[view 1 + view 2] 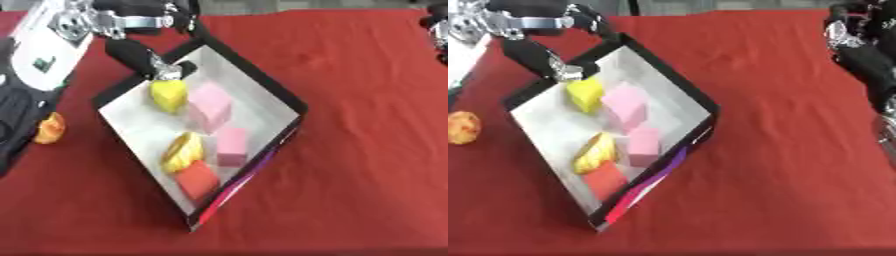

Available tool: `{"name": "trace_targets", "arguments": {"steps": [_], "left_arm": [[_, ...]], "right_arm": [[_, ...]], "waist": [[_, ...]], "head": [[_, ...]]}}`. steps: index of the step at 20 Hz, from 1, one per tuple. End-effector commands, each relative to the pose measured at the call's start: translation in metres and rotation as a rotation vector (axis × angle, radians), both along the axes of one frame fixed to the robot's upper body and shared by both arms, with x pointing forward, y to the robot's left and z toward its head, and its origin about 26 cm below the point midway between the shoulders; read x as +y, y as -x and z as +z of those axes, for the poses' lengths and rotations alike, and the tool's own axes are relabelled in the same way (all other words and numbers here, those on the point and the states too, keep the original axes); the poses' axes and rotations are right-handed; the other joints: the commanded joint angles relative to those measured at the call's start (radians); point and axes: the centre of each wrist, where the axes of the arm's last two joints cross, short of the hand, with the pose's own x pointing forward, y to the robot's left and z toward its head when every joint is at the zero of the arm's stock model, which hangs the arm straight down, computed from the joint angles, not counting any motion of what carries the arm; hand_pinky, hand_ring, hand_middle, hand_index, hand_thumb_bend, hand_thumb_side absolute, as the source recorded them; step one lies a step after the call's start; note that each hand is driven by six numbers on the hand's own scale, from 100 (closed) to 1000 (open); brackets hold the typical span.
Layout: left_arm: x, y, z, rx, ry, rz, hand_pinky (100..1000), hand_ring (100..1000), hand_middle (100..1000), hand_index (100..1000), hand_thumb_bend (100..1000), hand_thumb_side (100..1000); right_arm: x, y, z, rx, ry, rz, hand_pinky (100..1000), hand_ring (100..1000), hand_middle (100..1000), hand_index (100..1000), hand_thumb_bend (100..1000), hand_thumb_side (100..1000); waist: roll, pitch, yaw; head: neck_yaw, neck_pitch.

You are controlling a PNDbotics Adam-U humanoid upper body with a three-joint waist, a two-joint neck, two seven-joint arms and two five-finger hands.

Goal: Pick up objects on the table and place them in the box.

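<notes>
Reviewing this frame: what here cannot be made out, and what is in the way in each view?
- Left hand: blur hides whether its fingertips touch the yellow block in the box.
- Orange round object: left eye view, half hidden behind the robot's arm; in the right eye view, it reads as a fruit.
- Right hand: cut by the right edge, a dark blur; fingers unreadable.
- Yellow ridged item: too blurred to identify.

1. We look down from the head, steeply, onto the red table (367,150).
2. Our two eyes sit side by side, facing alike.
3. Both share the box (667,85); the right eye shows it further left.
</notes>
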Motion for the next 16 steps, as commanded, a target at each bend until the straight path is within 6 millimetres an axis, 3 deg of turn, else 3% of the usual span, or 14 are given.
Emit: {"name": "trace_targets", "arguments": {"steps": [1, 7, 8, 16], "left_arm": [[0.044, 0.022, 0.029, -0.053, 0.040, 0.081, 854, 849, 828, 894, 166, 659], [0.111, 0.052, 0.027, 0.002, 0.043, 0.214, 860, 850, 829, 880, 181, 731], [0.118, 0.056, 0.026, 0.015, 0.042, 0.228, 863, 853, 833, 887, 202, 774], [0.158, 0.079, -0.004, 0.131, -0.010, 0.356, 871, 861, 838, 888, 258, 813]], "right_arm": [[-0.010, 0.004, 0.013, -0.035, 0.027, -0.027, 957, 718, 662, 812, 100, 148], [-0.014, 0.006, 0.010, -0.030, 0.031, -0.042, 957, 717, 662, 812, 100, 146], [-0.014, 0.006, 0.011, -0.031, 0.031, -0.043, 956, 718, 662, 812, 100, 145], [-0.014, 0.007, 0.011, -0.040, 0.022, -0.049, 956, 717, 662, 811, 100, 144]], "waist": [[0.003, -0.031, 0.007], [0.006, -0.037, 0.021], [0.005, -0.036, 0.023], [-0.003, -0.032, 0.026]], "head": [[-0.012, 0.010], [-0.025, 0.021], [-0.024, 0.023], [-0.006, 0.029]]}}
